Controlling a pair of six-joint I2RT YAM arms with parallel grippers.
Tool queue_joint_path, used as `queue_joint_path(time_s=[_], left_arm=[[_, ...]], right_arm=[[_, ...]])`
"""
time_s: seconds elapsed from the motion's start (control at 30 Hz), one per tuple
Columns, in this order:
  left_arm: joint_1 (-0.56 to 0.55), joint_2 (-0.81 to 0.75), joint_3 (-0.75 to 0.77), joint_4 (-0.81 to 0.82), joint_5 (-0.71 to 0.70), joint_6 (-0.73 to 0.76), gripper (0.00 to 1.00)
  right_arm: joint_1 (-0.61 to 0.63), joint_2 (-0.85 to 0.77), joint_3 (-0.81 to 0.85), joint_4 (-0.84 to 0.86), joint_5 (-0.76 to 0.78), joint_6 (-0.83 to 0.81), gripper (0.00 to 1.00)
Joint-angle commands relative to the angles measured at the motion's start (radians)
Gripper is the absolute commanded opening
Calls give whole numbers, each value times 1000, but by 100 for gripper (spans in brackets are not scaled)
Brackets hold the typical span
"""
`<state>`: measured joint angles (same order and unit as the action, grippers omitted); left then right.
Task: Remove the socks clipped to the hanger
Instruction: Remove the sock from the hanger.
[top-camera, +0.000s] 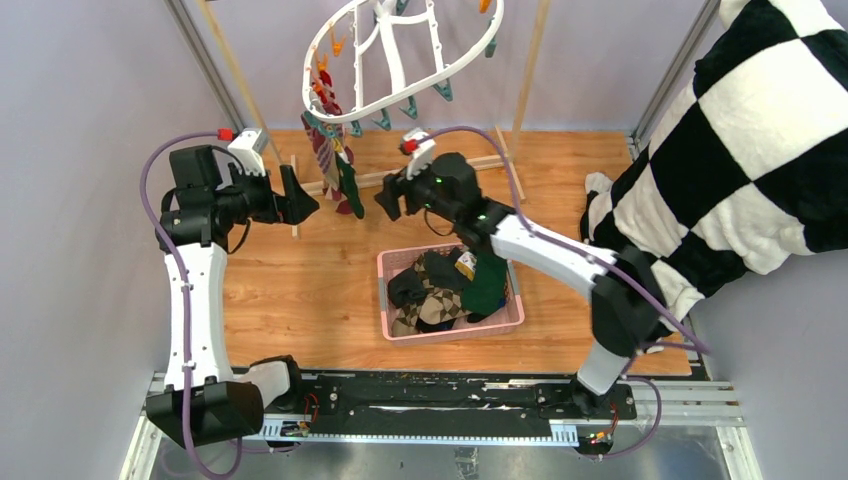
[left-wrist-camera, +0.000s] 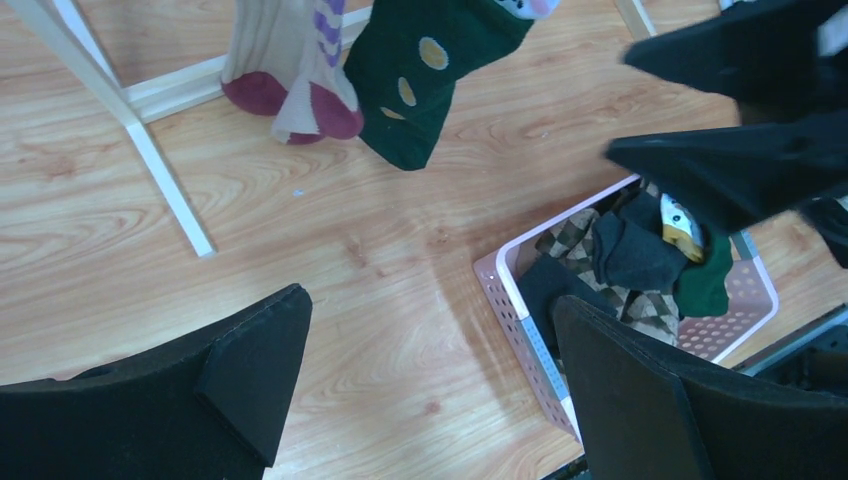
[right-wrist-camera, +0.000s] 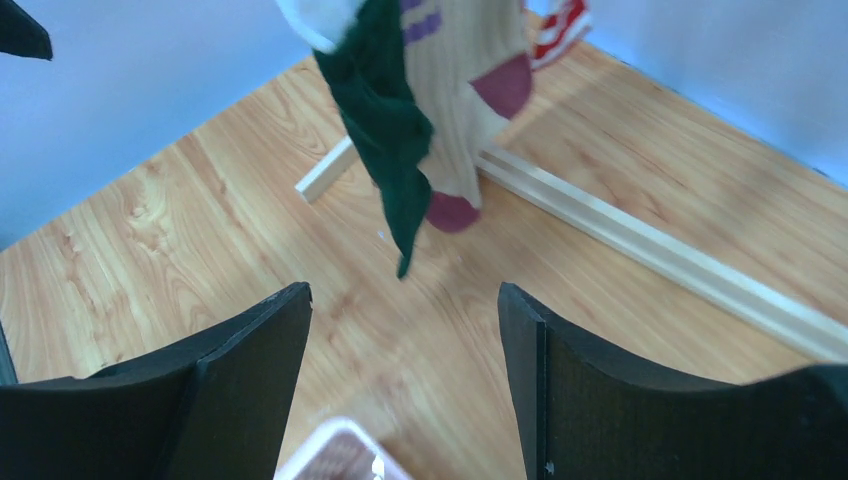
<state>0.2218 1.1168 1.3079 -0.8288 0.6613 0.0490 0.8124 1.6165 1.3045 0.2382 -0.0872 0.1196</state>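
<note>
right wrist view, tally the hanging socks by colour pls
dark green sock: 1
tan sock with maroon toe: 1
red-and-white striped sock: 1
total: 3

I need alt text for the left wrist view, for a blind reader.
The open left gripper hangs over a wooden table. At the top, a dark green sock and a tan sock dangle; at the right stands a pink basket holding more socks.
</note>
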Motion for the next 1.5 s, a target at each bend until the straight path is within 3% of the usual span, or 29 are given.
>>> queue_joint_path(time_s=[0.0,0.17,0.37,0.7,0.83,1.17,1.47], left_arm=[[26,11,28,-32,0,21,100],[39,6,20,-33,18,31,100],[51,-6,26,-53,32,54,100],[52,-1,4,-56,83,46,100],[53,-14,1,-57,109,51,100],[53,37,8,-53,265,54,100],[48,29,-11,-50,447,-33,100]], right_arm=[[42,211,156,178,-145,-75,74],[63,377,246,339,-163,-106,75],[67,464,269,485,31,-153,67],[67,430,238,499,31,-149,24],[67,396,219,493,-13,-137,1],[79,130,-57,569,-325,105,0],[85,21,-163,607,-567,316,0]])
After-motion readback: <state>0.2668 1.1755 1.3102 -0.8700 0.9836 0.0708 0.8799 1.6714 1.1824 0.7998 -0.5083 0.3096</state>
